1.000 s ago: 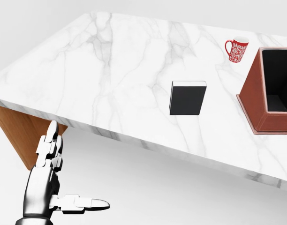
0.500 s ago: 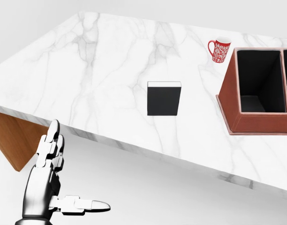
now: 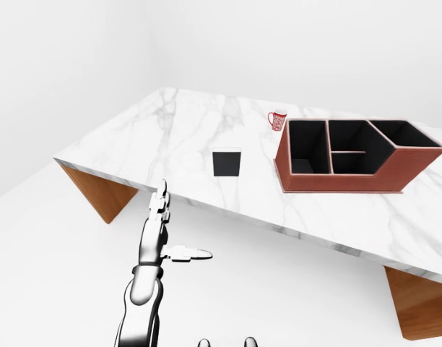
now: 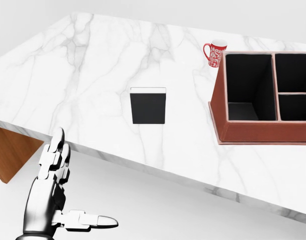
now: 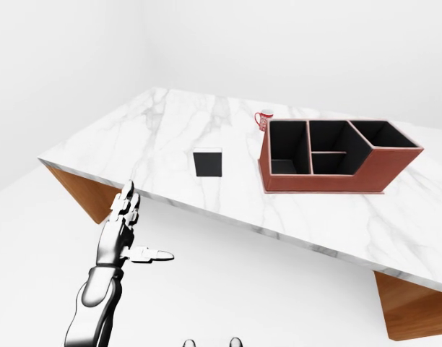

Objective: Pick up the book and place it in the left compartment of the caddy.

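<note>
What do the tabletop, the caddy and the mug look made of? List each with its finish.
Tabletop: polished white marble by its look, grey veins; could be laminate.
Caddy: reddish-brown, matte, pale edging along the rims; leather or leatherette, possibly, with black lining.
Mug: likely glazed ceramic, red with white pattern.

My base swings, cam shifts: book (image 4: 148,107), mug (image 4: 214,53) & caddy (image 4: 243,132) all slide left in head view; more caddy compartments show now.

left hand (image 4: 50,200) raised, fingers (image 4: 55,150) spread
</note>
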Motion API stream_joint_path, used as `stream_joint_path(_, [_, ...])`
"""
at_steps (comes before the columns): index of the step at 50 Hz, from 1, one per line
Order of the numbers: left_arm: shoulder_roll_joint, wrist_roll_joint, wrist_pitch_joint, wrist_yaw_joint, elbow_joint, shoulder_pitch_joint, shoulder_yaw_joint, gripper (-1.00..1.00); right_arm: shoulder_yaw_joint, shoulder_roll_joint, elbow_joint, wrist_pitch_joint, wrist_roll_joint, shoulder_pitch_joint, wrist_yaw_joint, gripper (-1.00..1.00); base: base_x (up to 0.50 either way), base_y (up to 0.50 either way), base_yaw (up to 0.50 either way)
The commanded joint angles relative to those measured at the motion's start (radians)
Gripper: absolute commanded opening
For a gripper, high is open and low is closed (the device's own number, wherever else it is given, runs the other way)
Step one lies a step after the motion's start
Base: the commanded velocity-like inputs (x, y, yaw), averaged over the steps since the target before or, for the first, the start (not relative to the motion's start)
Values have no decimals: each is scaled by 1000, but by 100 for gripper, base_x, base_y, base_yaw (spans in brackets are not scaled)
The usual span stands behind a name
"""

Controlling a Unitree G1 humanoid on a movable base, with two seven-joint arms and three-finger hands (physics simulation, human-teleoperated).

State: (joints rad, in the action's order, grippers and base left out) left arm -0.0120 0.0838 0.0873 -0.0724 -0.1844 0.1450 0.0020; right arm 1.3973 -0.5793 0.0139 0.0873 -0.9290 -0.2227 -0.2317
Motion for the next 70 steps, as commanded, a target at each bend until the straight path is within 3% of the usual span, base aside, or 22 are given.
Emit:
stream_joint_path(1, [0, -11, 0, -4, 4, -1, 3, 100, -4, -3, 7, 0, 5, 1, 4, 100, 10, -24, 0])
stream_joint_path(70, [0, 2, 0, 0, -7, 3, 2, 100, -10, -3, 10, 0, 7, 5, 5, 100, 10, -24, 0])
